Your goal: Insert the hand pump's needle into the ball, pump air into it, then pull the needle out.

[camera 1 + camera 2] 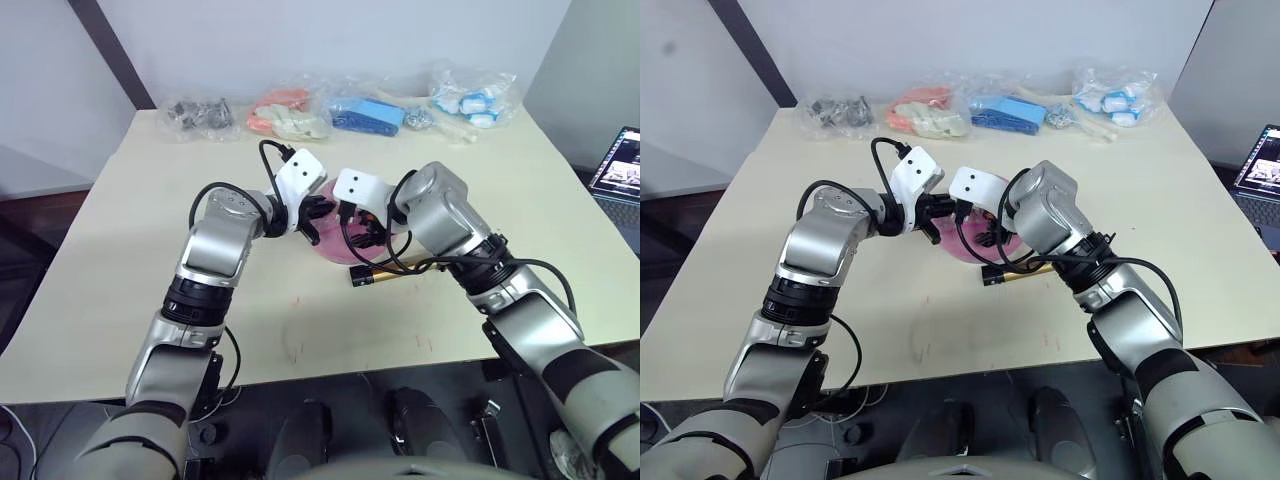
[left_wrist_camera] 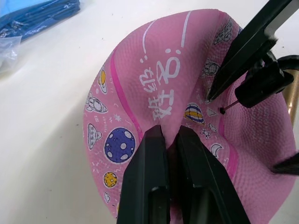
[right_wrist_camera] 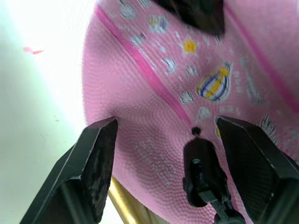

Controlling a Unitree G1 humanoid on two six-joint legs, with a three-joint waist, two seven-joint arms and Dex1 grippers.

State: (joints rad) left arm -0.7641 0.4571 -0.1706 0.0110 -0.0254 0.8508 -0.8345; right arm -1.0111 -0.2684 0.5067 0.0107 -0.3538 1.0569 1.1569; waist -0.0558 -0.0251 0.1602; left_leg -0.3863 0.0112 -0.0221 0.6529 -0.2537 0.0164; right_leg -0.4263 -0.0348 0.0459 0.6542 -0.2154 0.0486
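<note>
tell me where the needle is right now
In the left wrist view the needle sits on its black fitting with its tip in the black valve dot of the pink ball, beside the right gripper's finger.

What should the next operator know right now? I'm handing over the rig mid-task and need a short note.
Left gripper: shut on a fold of the saggy pink ball, holding it on the table.
Right gripper: open around the needle fitting; whether it grips is unclear.
Needle tip sits in the black valve.
Pump lies on the table beside the ball.
Done: ball steadied, needle inserted. Left: pump, pull out.
</note>
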